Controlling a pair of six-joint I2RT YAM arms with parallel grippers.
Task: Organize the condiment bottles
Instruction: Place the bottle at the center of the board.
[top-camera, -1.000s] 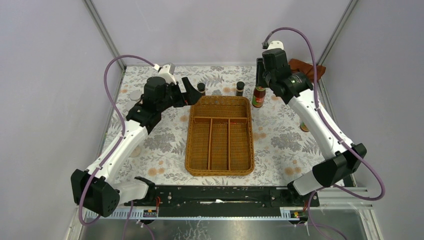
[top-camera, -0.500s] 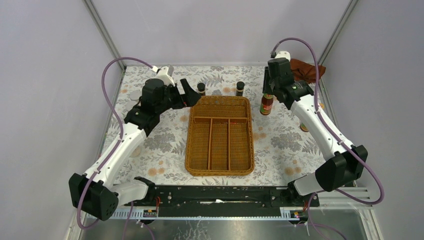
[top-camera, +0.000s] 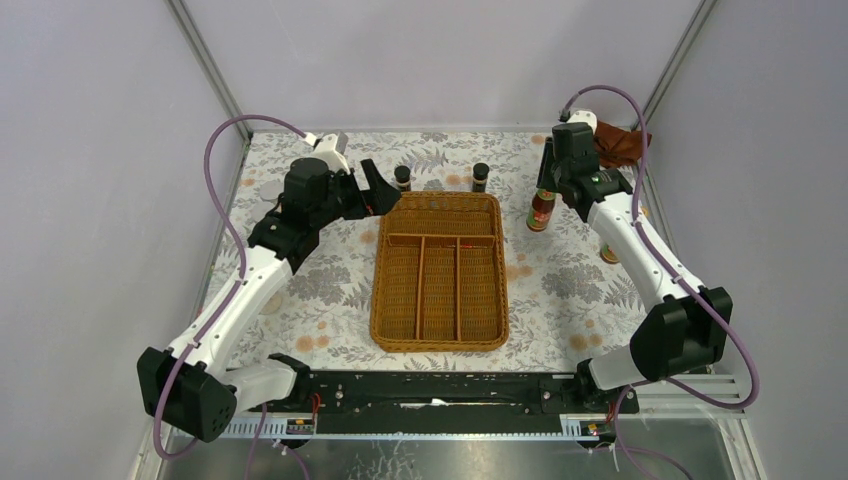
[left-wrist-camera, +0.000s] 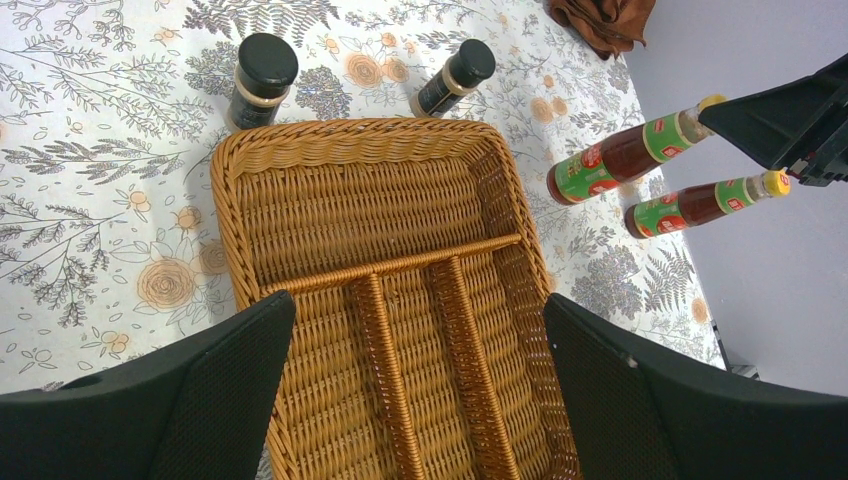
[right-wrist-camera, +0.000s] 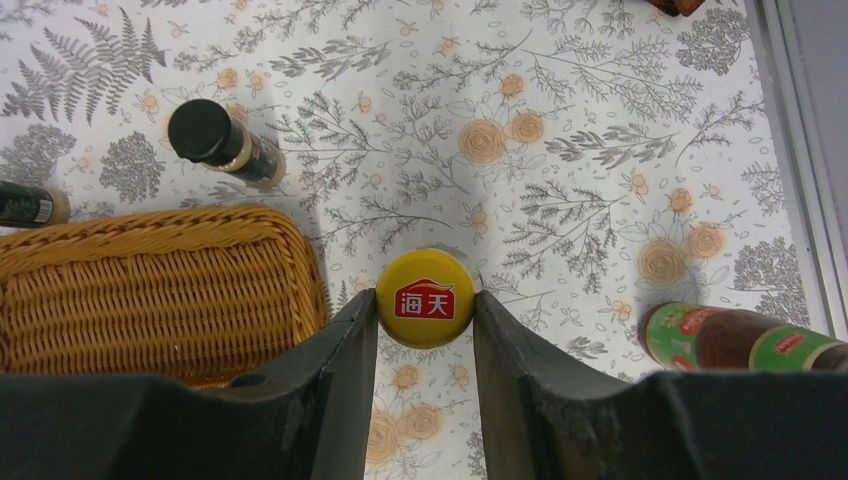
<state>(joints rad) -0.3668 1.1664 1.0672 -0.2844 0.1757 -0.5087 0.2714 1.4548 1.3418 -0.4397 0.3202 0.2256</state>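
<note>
My right gripper (top-camera: 545, 188) is shut on the yellow cap (right-wrist-camera: 425, 298) of an upright red sauce bottle (top-camera: 541, 211), just right of the wicker tray's far right corner. I cannot tell whether its base touches the table. The second red sauce bottle (right-wrist-camera: 740, 340) stands further right, partly behind the right arm (top-camera: 608, 255). Two tiny dark black-capped bottles (top-camera: 402, 178) (top-camera: 481, 177) stand just beyond the tray's far edge. My left gripper (top-camera: 372, 190) is open and empty above the tray's far left corner (left-wrist-camera: 417, 305). The black-capped bottles show clearly.
The brown woven tray (top-camera: 390, 330) with dividers lies mid-table, its compartments bare (left-wrist-camera: 300, 220). A rust-brown cloth (top-camera: 620, 142) lies at the far right corner. The floral table cover ends at metal frame rails on both sides.
My right gripper has carried the red sauce bottle to the right and slightly nearer, away from the tray's far right corner. The left arm has barely moved.
</note>
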